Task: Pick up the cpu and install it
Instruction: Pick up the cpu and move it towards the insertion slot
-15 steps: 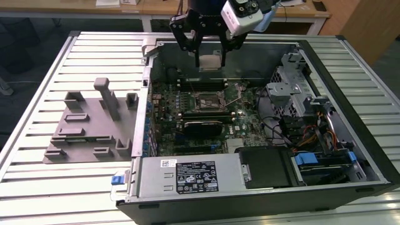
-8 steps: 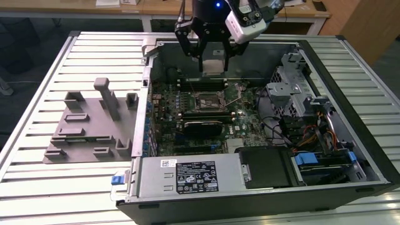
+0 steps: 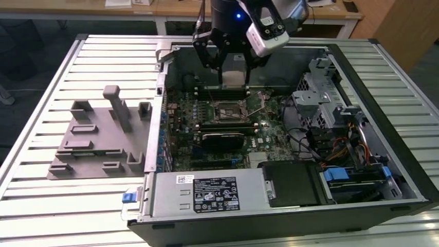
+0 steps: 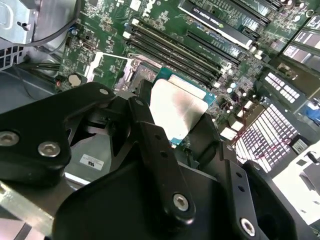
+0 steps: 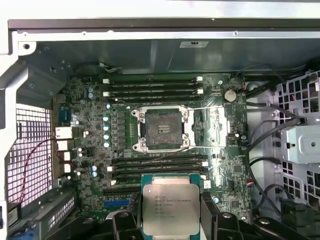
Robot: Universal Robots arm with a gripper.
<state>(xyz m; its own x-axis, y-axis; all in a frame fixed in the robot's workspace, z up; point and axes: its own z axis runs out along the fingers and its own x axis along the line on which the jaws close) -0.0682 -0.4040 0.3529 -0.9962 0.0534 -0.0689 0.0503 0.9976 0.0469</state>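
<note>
Fingers [image 5: 123,225] of mine are clenched on the cpu [image 5: 170,207], pinching it by two opposite edges, with its silver top plain in both wrist views. It hangs in the air above the motherboard [image 5: 225,155] inside the open case [image 3: 384,77], apart from the bare socket [image 5: 164,129] and not seated. My worry is that coming down tilted, off-centre or turned the wrong way could bend the socket's contacts. Such a thin edge grip could also let the chip slip.
</note>
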